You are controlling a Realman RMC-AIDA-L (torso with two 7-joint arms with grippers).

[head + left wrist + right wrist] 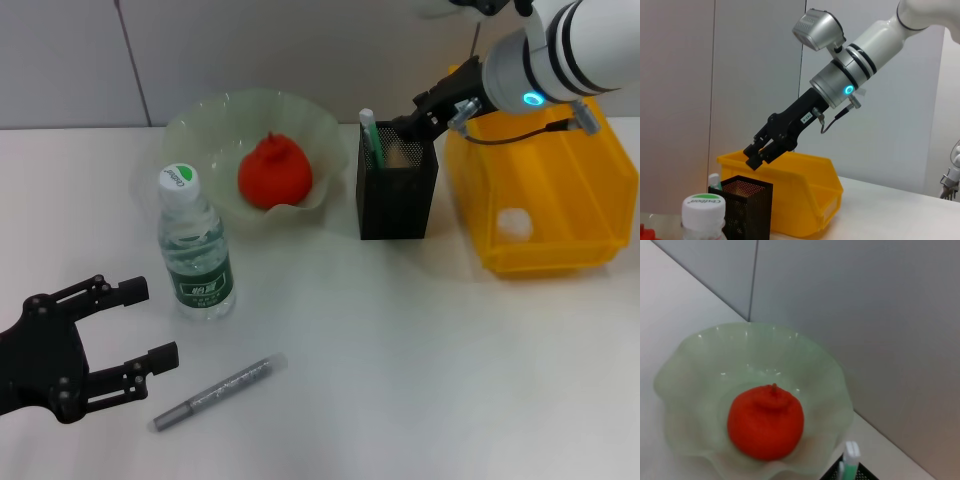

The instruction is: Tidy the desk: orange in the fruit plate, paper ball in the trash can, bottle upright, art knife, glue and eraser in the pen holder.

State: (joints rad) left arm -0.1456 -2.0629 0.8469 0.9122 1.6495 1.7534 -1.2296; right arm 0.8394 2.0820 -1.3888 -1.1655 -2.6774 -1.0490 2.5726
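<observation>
The orange lies in the fruit plate; both also show in the right wrist view, the orange and the plate. The bottle stands upright on the desk. The glue lies flat on the desk in front of it. The art knife stands in the pen holder, and a beige block, the eraser, shows in its mouth. My right gripper hovers just above the holder, open and empty. My left gripper is open, held well above the desk, left of the glue.
The yellow trash can stands right of the pen holder with the white paper ball inside. The right arm reaches across the bin's back rim. A wall runs behind the desk.
</observation>
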